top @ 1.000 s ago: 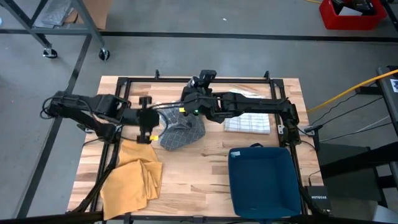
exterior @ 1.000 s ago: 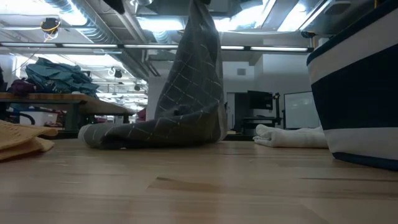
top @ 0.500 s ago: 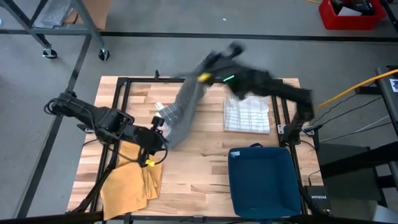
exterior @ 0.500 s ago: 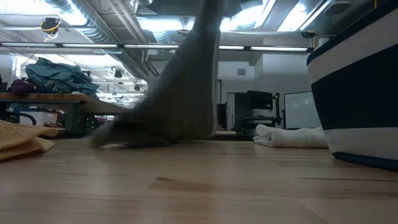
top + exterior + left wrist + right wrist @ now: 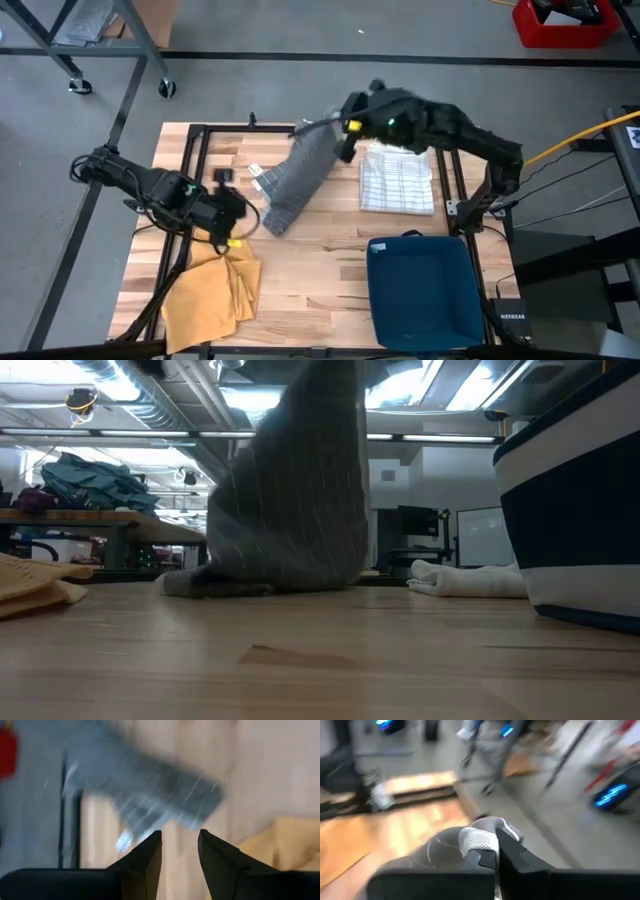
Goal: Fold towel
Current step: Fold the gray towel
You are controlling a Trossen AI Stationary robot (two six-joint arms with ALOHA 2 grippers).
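Right tool is pinching the grey towel aloft at twelve o'clock while left tool, parted and empty, is waiting at nine o'clock; the thin pinch risks slipping.

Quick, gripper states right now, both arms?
Left gripper: open, holding nothing, near the yellow cloth.
Right gripper: shut on the grey towel, one end lifted.
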